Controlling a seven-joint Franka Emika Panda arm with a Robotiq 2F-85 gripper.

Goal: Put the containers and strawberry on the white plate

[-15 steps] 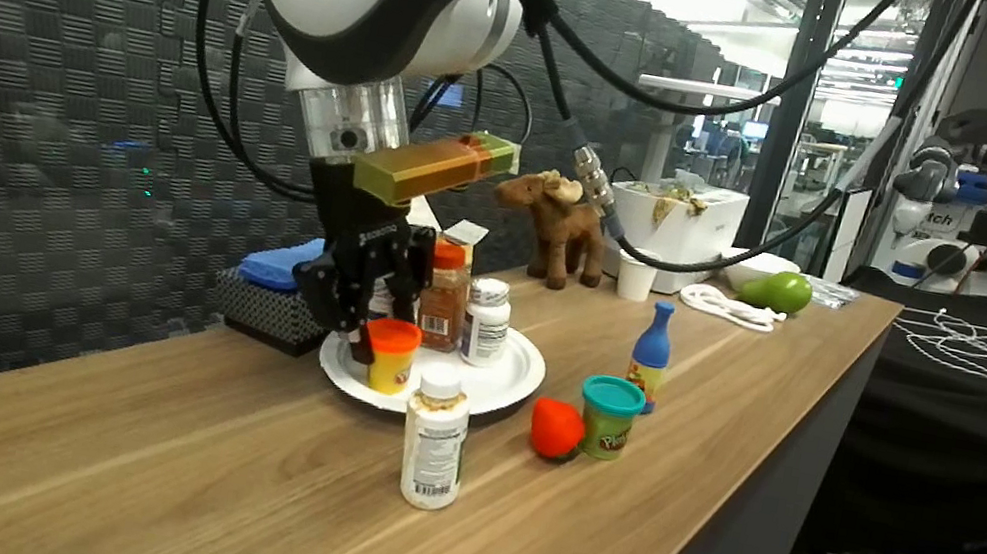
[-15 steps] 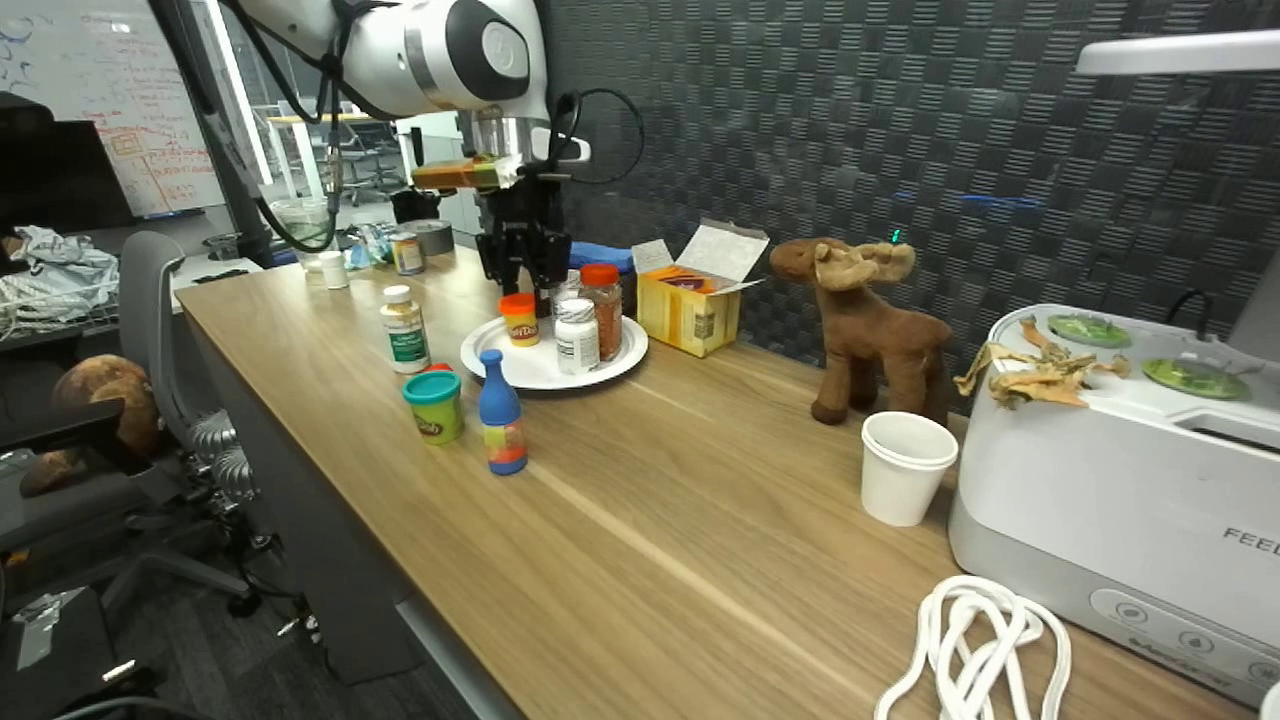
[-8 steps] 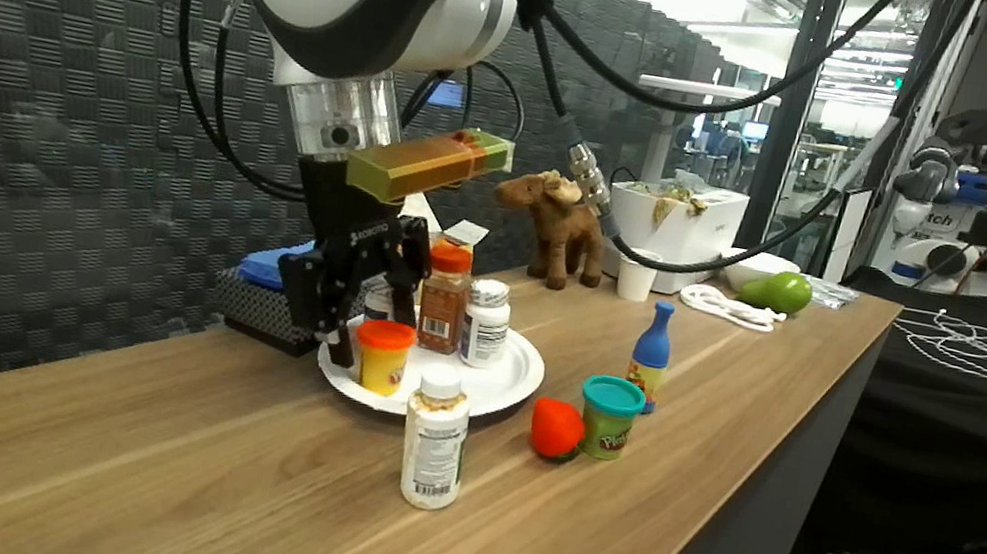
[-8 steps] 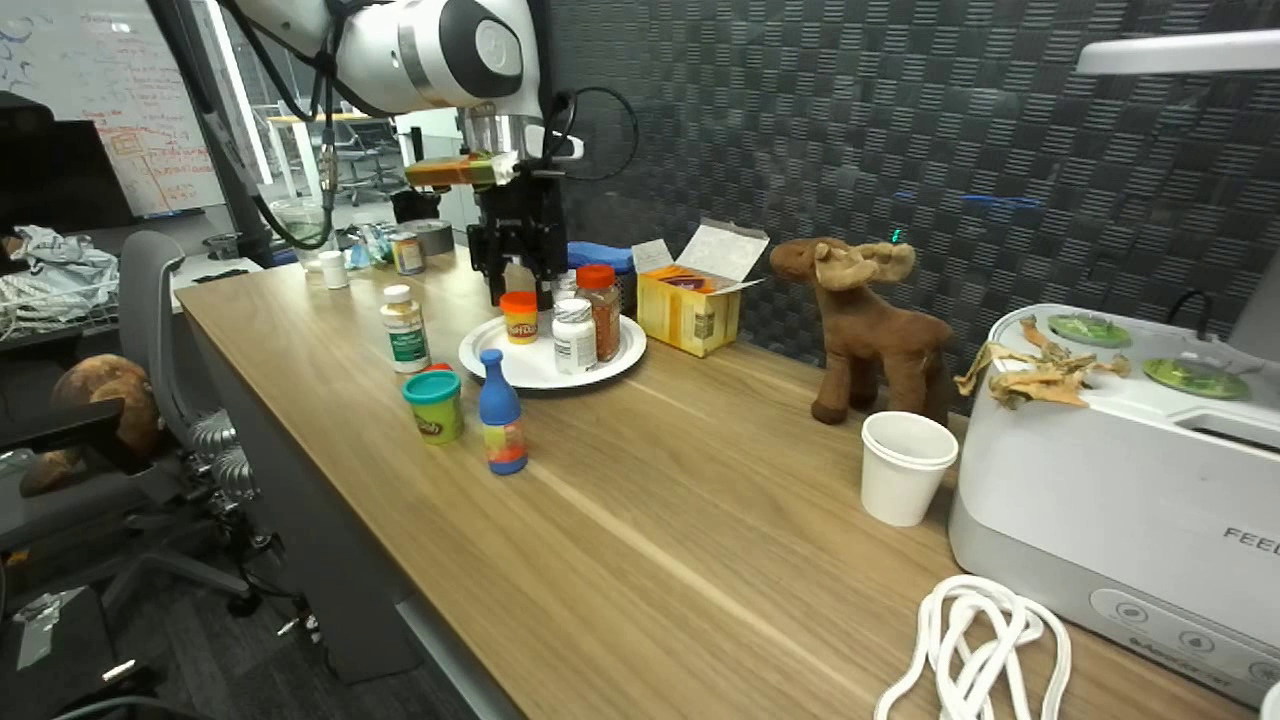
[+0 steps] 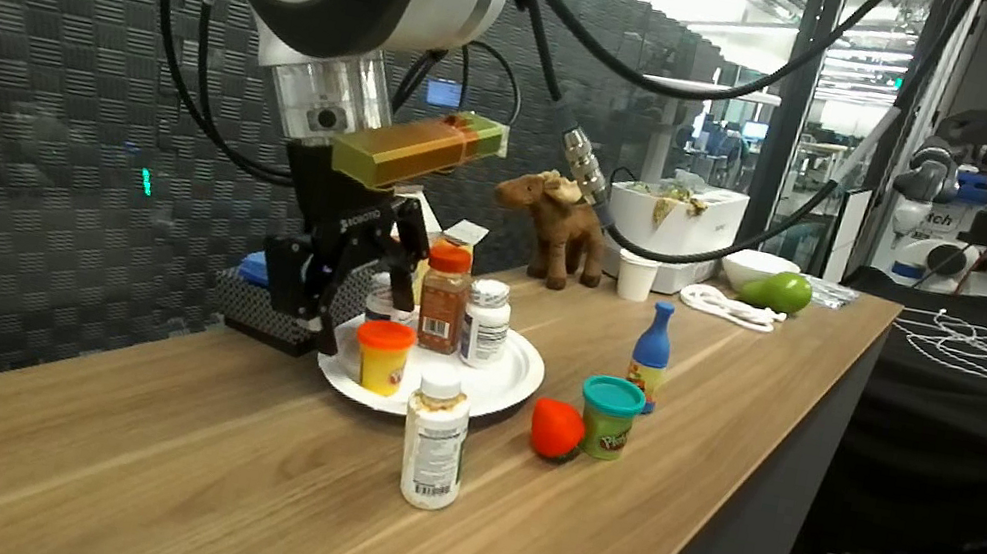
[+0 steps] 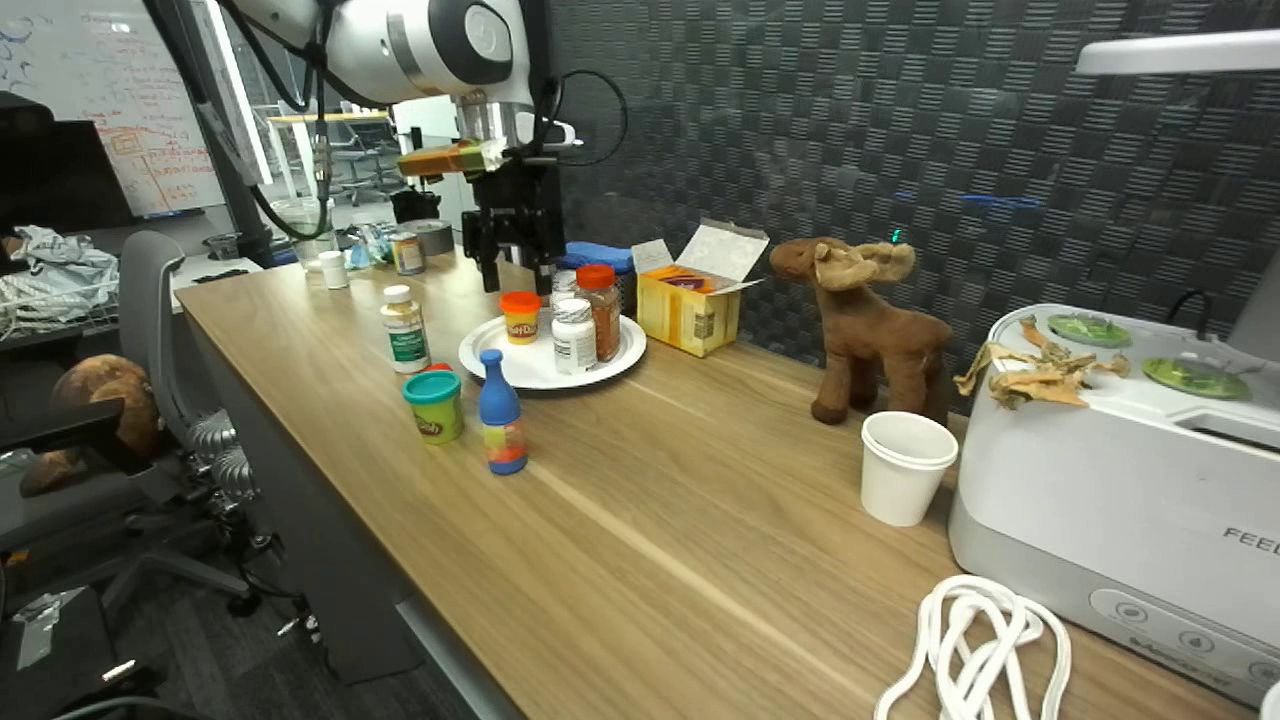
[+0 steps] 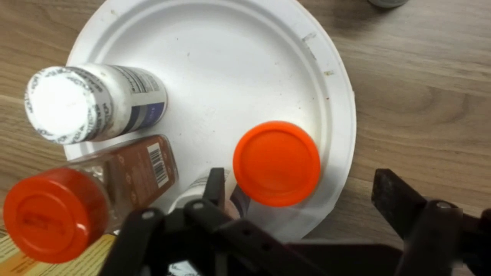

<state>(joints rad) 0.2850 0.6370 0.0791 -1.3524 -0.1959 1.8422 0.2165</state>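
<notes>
The pincer [image 7: 301, 182] is spread; in an exterior view the strawberry [image 5: 556, 428] lies at eight o'clock of the teal-lidded Play-Doh tub [image 5: 608, 423], both outside the wrist view.

In both exterior views the arm [image 6: 415, 45] extends from the upper edge and bends down to the wrist [image 6: 490, 118]. In an exterior view the gripper [image 5: 366, 321] points downward with a slant. Its two fingers [image 7: 395, 203] stand wide apart (the wrist view shows this most clearly), both dark in colour.
</notes>
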